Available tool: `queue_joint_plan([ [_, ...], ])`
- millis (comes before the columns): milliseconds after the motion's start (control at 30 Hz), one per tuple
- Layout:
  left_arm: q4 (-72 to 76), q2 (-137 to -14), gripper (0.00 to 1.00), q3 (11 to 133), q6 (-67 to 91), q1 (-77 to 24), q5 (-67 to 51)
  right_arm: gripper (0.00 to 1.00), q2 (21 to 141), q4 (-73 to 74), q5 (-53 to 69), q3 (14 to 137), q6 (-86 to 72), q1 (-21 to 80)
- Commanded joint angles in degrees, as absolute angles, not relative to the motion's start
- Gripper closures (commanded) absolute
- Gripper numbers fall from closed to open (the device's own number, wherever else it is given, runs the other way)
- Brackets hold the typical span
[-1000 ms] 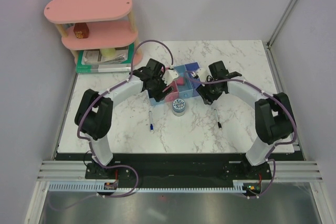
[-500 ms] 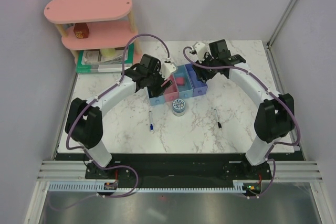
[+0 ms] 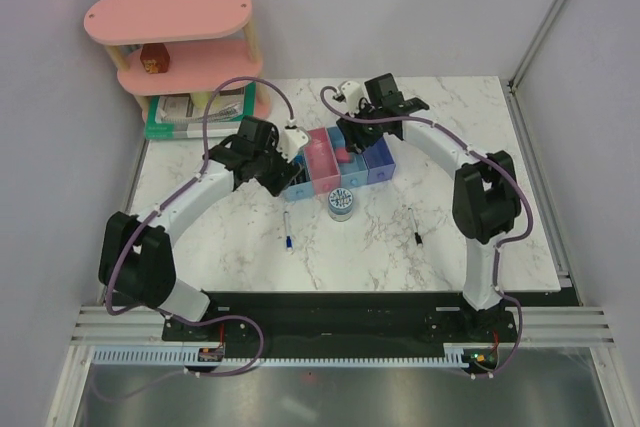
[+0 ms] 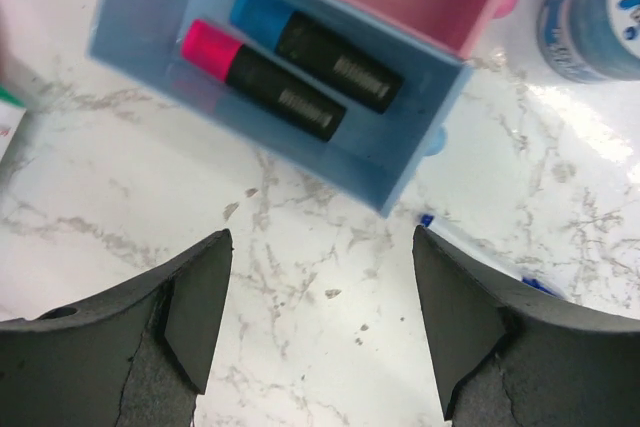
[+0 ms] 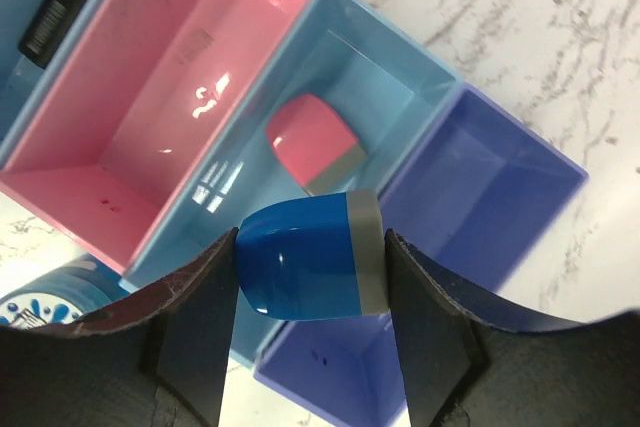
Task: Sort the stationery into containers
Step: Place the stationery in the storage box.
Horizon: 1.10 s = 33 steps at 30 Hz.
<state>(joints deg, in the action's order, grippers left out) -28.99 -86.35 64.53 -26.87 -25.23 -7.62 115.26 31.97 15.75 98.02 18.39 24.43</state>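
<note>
Row of four narrow bins seen from above, mid-table and touching side by side: light blue bin (image 3: pixel 297 183), pink bin (image 3: pixel 322 157), second light blue bin (image 3: pixel 352 177), darker blue bin (image 3: pixel 380 165). Just in front of them, round tin (image 3: pixel 341 203). Nearer still, white pen with blue cap (image 3: pixel 287 230) on the left and thin black pen (image 3: pixel 414 225) on the right, well apart, both flat on the marble table (image 3: pixel 470 107). Left gripper (image 3: pixel 285 169) at the row's left end, right gripper (image 3: pixel 352 137) over its far side. Pink shelf (image 3: pixel 170 17) in the far left corner.

Left wrist: fingers (image 4: pixel 190 307) spread wide with nothing between them, above bare marble just beside the light blue bin. Inside that bin, side by side, pink-capped marker (image 4: pixel 265 82) and blue-capped marker (image 4: pixel 320 47).

Right wrist: fingers (image 5: pixel 190 327) clenched on blue block (image 5: pixel 310 269), gripped by two opposite sides, above the border between second light blue bin and darker blue bin. Pink eraser (image 5: pixel 312 142) lying inside the second light blue bin.
</note>
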Motion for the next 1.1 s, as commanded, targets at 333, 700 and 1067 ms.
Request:
queue_joint_plan([
  [333,-27.3,-85.7,0.21,65.6,-23.4,-22.3,-16.2,0.39,119.4,26.5,16.5,94.4,18.0,26.7],
  [700,-25.7,-89.2,0.22,63.7,-23.6,-22.6,-16.4,0.36,120.3,26.2,16.6,92.7,18.2,27.1],
  [1067,-21.0,-94.6,0.23,62.4,-23.8,-22.9,-12.7,0.29,120.3,27.0,15.3,92.2,19.2,27.1],
])
